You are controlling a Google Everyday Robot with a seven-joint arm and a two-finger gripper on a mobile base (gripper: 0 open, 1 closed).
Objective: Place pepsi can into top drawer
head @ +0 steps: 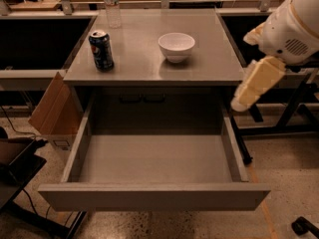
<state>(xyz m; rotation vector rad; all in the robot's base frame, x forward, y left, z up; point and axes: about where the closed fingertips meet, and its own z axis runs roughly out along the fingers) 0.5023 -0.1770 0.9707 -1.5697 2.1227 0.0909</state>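
Observation:
The pepsi can [101,50], dark blue with a silver top, stands upright at the front left of the grey table top [149,59]. The top drawer [154,195] is pulled fully open below the table, and its grey floor is bare. My gripper [242,100] is the cream-coloured end of the white arm [291,26] at the right. It hangs beside the table's right edge, above the drawer's right side wall, far from the can. It holds nothing that I can see.
A white bowl [176,46] sits mid-table, right of the can. A clear water bottle [112,6] stands at the back left. A cardboard flap [52,108] leans at the table's left side. Black frames and legs [294,108] stand on the right.

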